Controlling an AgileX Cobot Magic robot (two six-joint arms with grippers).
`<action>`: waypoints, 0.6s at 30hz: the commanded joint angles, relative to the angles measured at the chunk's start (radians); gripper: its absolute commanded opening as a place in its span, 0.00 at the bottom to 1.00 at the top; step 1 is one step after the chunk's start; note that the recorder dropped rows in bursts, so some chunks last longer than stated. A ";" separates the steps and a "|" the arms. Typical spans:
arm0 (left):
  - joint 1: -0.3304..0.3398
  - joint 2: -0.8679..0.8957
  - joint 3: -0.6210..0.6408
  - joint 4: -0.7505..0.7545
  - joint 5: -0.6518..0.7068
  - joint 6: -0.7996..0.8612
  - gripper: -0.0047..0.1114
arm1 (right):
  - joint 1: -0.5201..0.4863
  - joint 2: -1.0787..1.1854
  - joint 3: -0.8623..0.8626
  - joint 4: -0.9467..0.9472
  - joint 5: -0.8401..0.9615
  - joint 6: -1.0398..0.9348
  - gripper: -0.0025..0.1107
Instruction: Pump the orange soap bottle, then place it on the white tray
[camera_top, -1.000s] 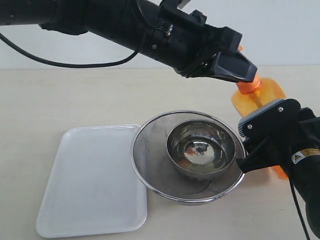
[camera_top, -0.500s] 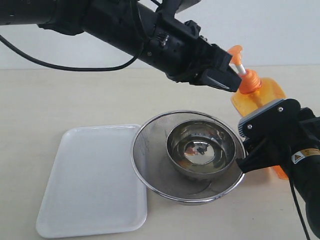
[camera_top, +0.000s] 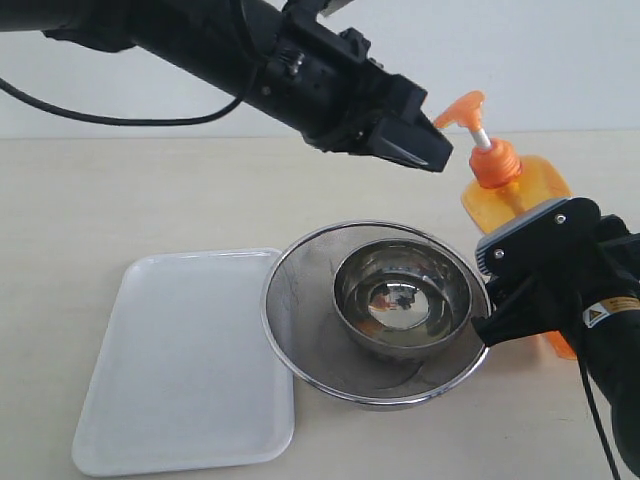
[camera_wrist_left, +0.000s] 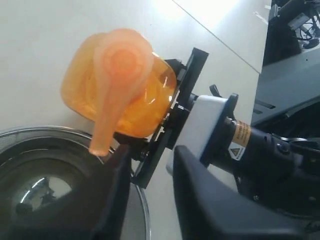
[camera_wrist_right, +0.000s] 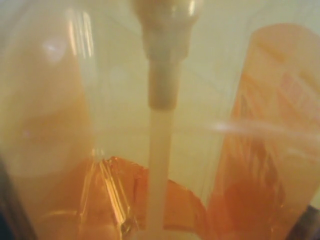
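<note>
Bottle clamped, pump head untouched!
My right claw (camera_top: 525, 280) is clamped on the translucent orange soap bottle (camera_top: 520, 190), right beside the round mesh strainer (camera_top: 300, 310) cradling a shiny steel bowl (camera_top: 400, 300). My left claw (camera_top: 425, 152) hovers, fingers apart, near the curved pump head (camera_top: 462, 108). The smooth, round-cornered white tray (camera_top: 180, 360) lies well apart from the bottle.

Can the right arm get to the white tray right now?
Probably, but not straight across: the strainer with the bowl inside sits between the tray and the right arm, whose jaws hold the bottle; it would need to lift over.
</note>
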 joint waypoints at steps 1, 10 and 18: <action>0.024 -0.085 -0.009 -0.023 0.041 -0.008 0.28 | 0.002 -0.009 -0.002 -0.011 -0.045 -0.025 0.04; 0.028 -0.103 -0.009 -0.087 -0.131 0.030 0.21 | 0.002 -0.009 -0.002 -0.016 -0.047 -0.035 0.04; 0.008 -0.011 -0.109 -0.100 -0.082 0.067 0.08 | 0.002 -0.009 -0.002 -0.018 -0.038 -0.035 0.04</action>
